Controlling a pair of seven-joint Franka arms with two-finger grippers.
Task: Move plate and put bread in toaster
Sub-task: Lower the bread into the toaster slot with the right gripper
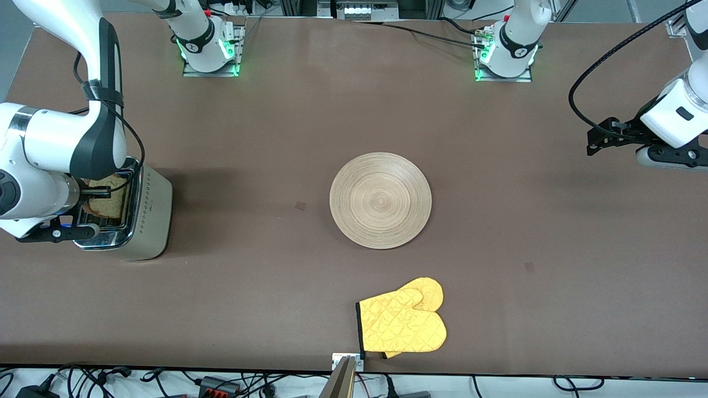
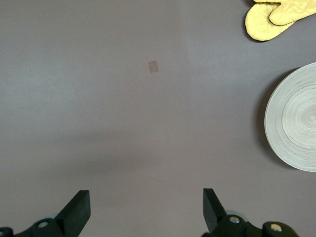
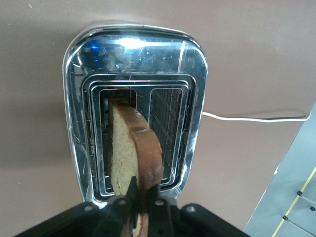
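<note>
The toaster (image 1: 146,215) stands at the right arm's end of the table, its chrome top (image 3: 133,54) filling the right wrist view. My right gripper (image 1: 99,193) is shut on the bread (image 1: 108,203) and holds it upright over the toaster, its lower edge in one slot (image 3: 111,143); the bread's brown crust (image 3: 145,148) faces the wrist camera. The round wooden plate (image 1: 380,200) lies empty at the table's middle and shows in the left wrist view (image 2: 296,118). My left gripper (image 1: 600,138) is open and empty, waiting above the left arm's end of the table.
A yellow oven mitt (image 1: 404,323) lies near the front edge, nearer to the camera than the plate; it also shows in the left wrist view (image 2: 276,17). The toaster's white cord (image 3: 247,118) runs off across the table.
</note>
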